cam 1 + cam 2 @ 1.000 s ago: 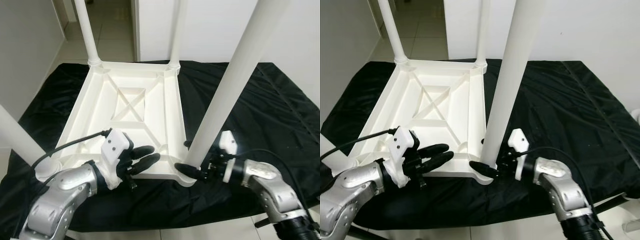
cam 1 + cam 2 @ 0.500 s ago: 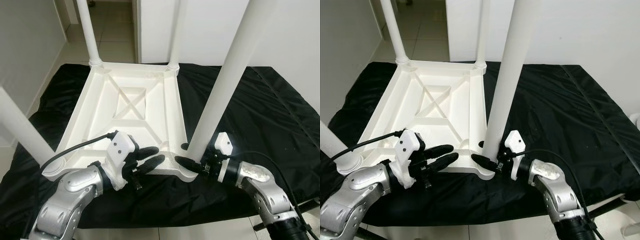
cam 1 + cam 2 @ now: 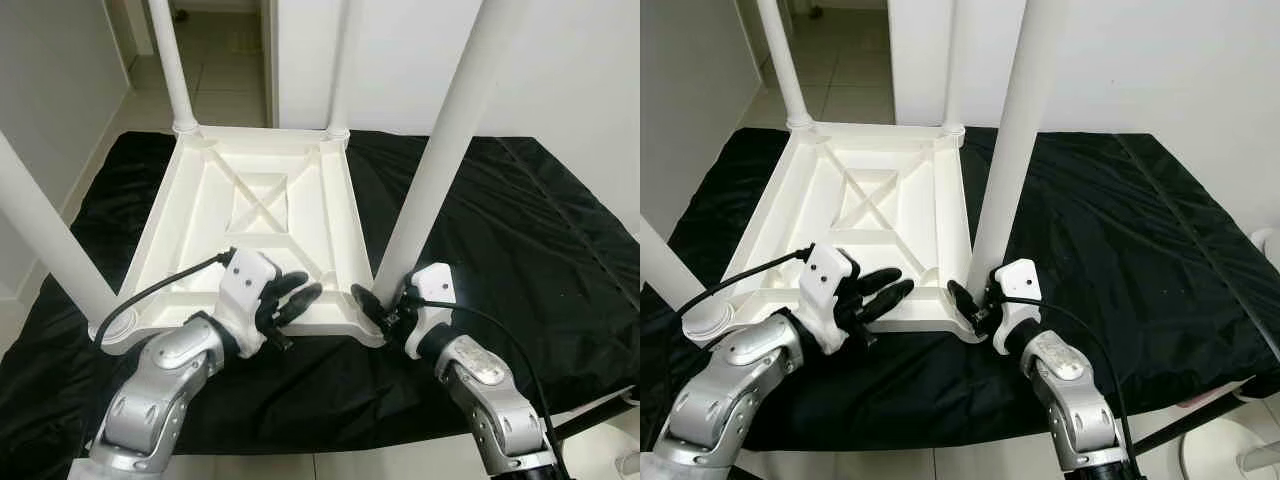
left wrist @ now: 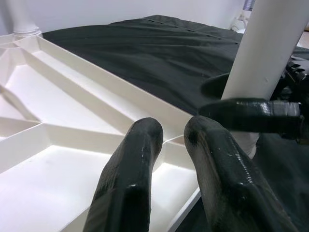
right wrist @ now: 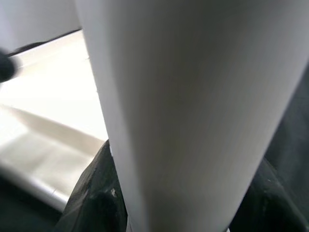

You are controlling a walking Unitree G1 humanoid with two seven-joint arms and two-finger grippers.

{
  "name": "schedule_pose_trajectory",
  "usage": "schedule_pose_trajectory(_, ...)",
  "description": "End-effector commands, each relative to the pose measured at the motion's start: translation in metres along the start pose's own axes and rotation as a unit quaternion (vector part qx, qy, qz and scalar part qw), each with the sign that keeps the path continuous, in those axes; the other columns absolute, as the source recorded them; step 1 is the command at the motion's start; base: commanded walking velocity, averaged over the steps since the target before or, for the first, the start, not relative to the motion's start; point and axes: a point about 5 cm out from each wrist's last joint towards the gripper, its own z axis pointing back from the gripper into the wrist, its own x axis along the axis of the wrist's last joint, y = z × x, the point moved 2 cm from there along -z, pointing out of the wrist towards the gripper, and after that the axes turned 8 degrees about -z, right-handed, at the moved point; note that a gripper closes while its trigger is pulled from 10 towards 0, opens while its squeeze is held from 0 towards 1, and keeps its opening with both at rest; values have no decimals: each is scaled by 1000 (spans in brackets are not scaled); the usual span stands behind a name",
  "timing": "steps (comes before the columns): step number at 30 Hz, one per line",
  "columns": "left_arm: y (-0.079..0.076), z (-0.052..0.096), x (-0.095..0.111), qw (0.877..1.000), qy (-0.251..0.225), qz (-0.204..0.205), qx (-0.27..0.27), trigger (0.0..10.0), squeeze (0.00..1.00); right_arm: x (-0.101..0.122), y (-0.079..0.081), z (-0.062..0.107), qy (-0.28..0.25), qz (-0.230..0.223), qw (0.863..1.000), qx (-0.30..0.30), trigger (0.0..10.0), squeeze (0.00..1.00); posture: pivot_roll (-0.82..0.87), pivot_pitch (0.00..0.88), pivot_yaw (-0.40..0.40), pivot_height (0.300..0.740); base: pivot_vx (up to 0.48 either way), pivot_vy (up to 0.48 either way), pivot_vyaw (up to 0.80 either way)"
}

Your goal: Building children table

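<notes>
A white plastic children's table [image 3: 200,215] lies upside down on a black cloth [image 3: 520,230], with four white legs standing up from its corners. My right gripper [image 3: 378,300] is shut on the base of the near right leg [image 3: 440,150], just above its corner socket. That leg [image 5: 183,96] runs between the fingers in the right wrist view. My left gripper [image 3: 297,295] hovers open over the table's near rim, holding nothing. Its two black fingers [image 4: 140,164] point toward the gripped leg [image 4: 270,53]. The near left leg [image 3: 45,240] rises at the left.
The two far legs [image 3: 168,60] [image 3: 345,60] stand at the back corners. Behind them are a white wall [image 3: 560,60] and a doorway onto tiled floor [image 3: 225,60]. The cloth's front edge runs just below my arms. A white round object [image 3: 1240,450] stands on the floor at the lower right.
The camera has shifted. My right gripper stays clamped on the leg's base while its forearm has swung in closer under it. The left gripper has shifted slightly above the near rim.
</notes>
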Motion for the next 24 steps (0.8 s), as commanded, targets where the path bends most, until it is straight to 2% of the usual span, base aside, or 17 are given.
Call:
schedule_pose_trajectory(1, 9, -1, -5, 999, 17, -4, 48, 10000, 0, -2, -12, 1, 6, 1, 998, -66, 10000, 0, -28, 12, -27, 740, 0, 0, 0)
schedule_pose_trajectory(4, 10, -2, -6, 998, 19, -4, 53, 10000, 0, -3, -14, 1, 2, -3, 994, -107, 10000, 0, -28, 12, -27, 740, 0, 0, 0)
schedule_pose_trajectory(5, 9, -1, -6, 998, 19, -7, 52, 10000, 0, -4, -18, 1, -4, -14, 988, -156, 10000, 0, -36, 14, -15, 740, 0, 0, 0)
schedule_pose_trajectory(6, 9, -1, -6, 998, 19, -7, 52, 10000, 0, -4, -18, 1, -4, -14, 988, -156, 10000, 0, -36, 14, -15, 740, 0, 0, 0)
schedule_pose_trajectory(7, 6, -2, -8, 999, 20, -9, 50, 10000, 0, -10, -21, 2, -6, -39, 971, -236, 10000, 0, -39, 0, -9, 740, 0, 0, 0)
schedule_pose_trajectory(8, 6, -2, -8, 999, 20, -9, 50, 10000, 0, -10, -21, 2, -6, -39, 971, -236, 10000, 0, -39, 0, -9, 740, 0, 0, 0)
schedule_pose_trajectory(9, 5, -2, -9, 999, 21, -8, 50, 10000, 0, -14, -20, 2, -2, -50, 964, -262, 10000, 0, -40, 0, -4, 740, 0, 0, 0)
schedule_pose_trajectory(12, 2, -9, -8, 999, 18, -4, 49, 10000, 0, -15, -11, -1, 2, -54, 968, -247, 10000, 0, -41, 0, -3, 740, 0, 0, 0)
schedule_pose_trajectory(15, 2, -11, -7, 999, 16, -3, 49, 10000, 0, -15, -10, -1, 3, -57, 968, -245, 10000, 0, -41, 0, -3, 740, 0, 0, 0)
schedule_pose_trajectory(16, 1, -14, -7, 999, 12, 0, 46, 10000, 0, -10, -11, 0, -7, -50, 973, -226, 10000, 1000, -53, 14, -9, 740, 0, 0, 0)
schedule_pose_trajectory(22, -3, -16, -5, 999, 4, 4, 45, 10000, 0, 0, -14, 4, -32, -32, 979, -197, 10000, 1000, -58, 20, -14, 740, 0, 0, 0)
schedule_pose_trajectory(24, -8, -16, -4, 999, -1, -1, 37, 10000, 0, 5, -20, 8, -40, -23, 982, -181, 10000, 1000, -57, 24, -17, 740, 0, 0, 0)
